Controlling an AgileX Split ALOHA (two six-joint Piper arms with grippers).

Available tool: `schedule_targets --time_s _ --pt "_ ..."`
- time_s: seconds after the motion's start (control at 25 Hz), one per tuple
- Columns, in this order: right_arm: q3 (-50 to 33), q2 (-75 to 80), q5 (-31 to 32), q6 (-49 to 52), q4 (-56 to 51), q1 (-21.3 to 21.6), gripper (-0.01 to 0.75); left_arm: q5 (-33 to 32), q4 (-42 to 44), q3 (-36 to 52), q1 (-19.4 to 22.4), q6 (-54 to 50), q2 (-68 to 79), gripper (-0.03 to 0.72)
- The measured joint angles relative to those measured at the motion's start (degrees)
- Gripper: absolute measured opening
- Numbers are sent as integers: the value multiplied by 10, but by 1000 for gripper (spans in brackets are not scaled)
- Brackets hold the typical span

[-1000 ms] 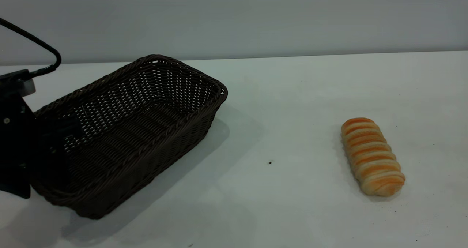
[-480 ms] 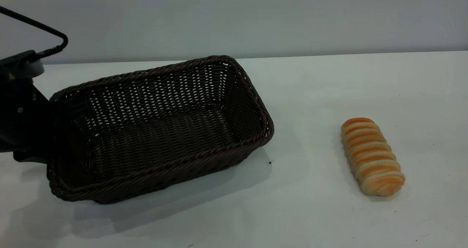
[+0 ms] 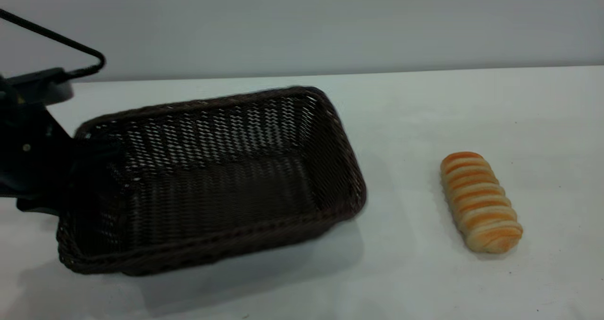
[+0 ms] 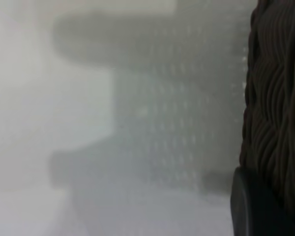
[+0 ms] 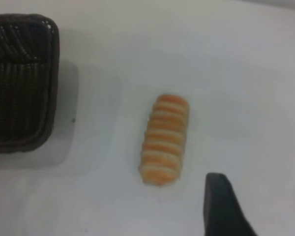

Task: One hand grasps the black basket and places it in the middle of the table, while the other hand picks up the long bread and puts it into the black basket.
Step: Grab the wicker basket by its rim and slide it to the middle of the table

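Wicker basket looks stiff and light, left gripper clamped on its end rim; right gripper hangs spread above soft bread.

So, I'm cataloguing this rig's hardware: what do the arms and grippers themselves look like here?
The left arm is matte black and blocky, with a grey cylindrical piece on top, a small pale dot on its side and a thin black cable looping up from it. Of the right gripper, only black, smooth, tapered fingers show.

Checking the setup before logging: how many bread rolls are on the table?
1. The long bread lies on the table, right of the black basket, apart from it.
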State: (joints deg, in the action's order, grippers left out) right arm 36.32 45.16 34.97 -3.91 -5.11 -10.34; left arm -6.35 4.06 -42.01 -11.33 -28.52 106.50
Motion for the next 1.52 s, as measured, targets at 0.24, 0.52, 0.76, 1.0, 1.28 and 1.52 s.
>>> schedule_targets --time_s 0.24,0.52,0.76,1.0,1.28,1.52 --pt "0 73 -36 0 -1 0 357 -49 2 -48 -31 47 0 139" --pt "0 156 -86 0 -12 0 357 -88 6 -104 -42 87 17 139" --pt "0 228 -138 0 -41 0 357 -94 4 -134 -68 92 58 139" --pt "0 291 -171 -10 -45 0 357 -99 1 -142 -72 87 74 139" --pt "1 359 -229 -15 -47 0 427 -155 6 -177 -73 90 79 364" --pt "4 423 -286 -15 -47 0 525 -224 4 -229 -73 102 79 662"
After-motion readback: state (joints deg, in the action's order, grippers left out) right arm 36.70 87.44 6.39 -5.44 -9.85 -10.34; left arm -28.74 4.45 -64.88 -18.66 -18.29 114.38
